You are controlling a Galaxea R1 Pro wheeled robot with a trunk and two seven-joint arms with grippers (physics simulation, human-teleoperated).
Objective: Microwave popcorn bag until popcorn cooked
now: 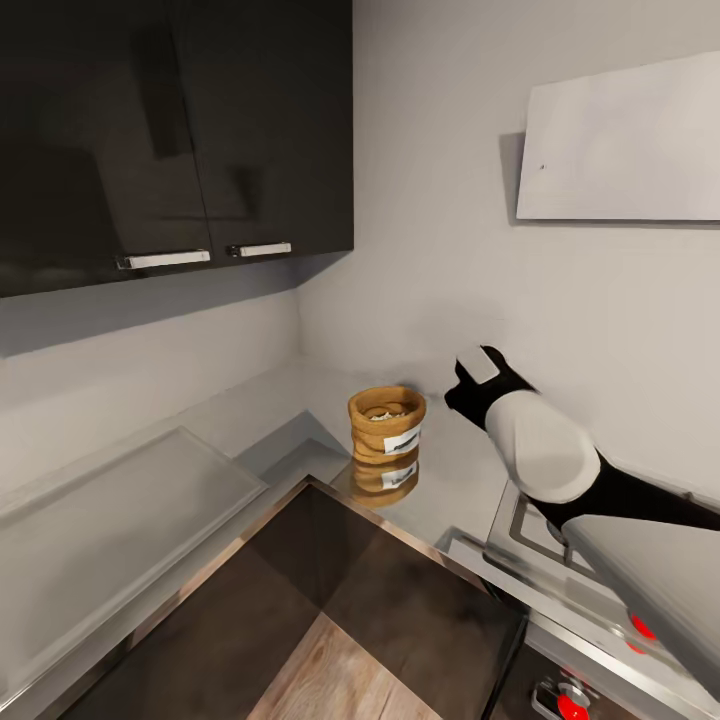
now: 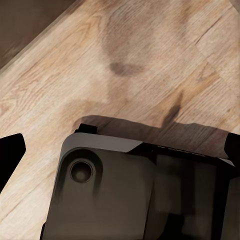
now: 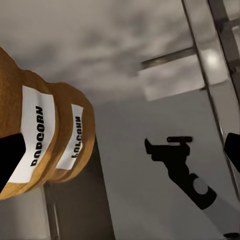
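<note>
The popcorn bag [image 1: 387, 424], tan-brown with a rolled rim and a white label, stands upright on the glossy grey countertop [image 1: 455, 490] in the corner, mirrored in the surface. My right arm's wrist [image 1: 482, 385] reaches in from the lower right and ends just right of the bag. In the right wrist view the right gripper [image 3: 120, 155] is open. The popcorn bag [image 3: 42, 135] is beside one dark fingertip [image 3: 9, 160], not between the two. The left gripper [image 2: 120, 150] is open over the wood floor, holding nothing. The microwave is out of view.
Dark wall cabinets [image 1: 170, 130] hang above the counter's left run. A pale recessed panel [image 1: 110, 520] lies in that run. A steel hob [image 1: 560, 545] with red knobs sits under my right arm, and a white hood [image 1: 620, 140] is on the wall above it.
</note>
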